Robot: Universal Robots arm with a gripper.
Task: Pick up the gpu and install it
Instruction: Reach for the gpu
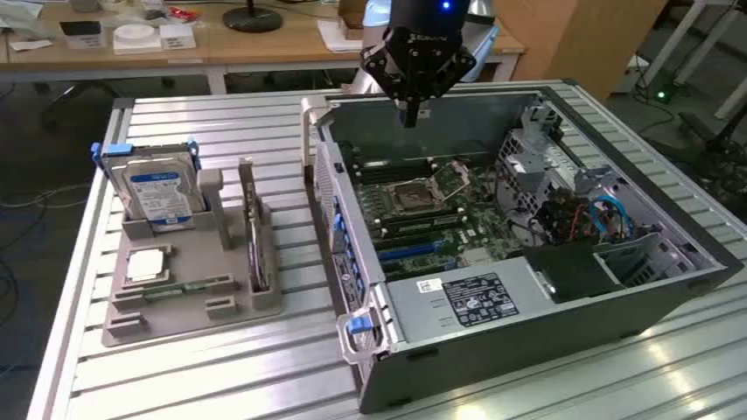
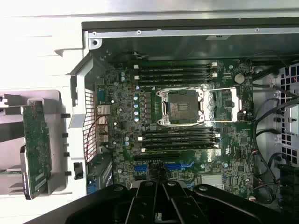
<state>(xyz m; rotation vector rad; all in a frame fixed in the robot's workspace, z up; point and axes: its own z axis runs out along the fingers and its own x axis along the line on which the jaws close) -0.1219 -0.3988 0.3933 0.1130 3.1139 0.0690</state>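
One gpu (image 1: 255, 236), one computer case (image 1: 526, 337)

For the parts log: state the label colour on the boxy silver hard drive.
Blue and white label on the boxy silver hard drive; exterior view shows it best.

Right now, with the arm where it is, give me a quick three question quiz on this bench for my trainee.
1. True or false: the gpu is already installed in the computer case.
2. Fill in: the grey holder carrying the gpu sits to the exterior view's ____ of the case.
3. The claw hangs over: A) the gpu, B) the open case, C) the grey holder.
Key: 1 false, it stands on edge in the holder, outside the case. 2 left. 3 B.
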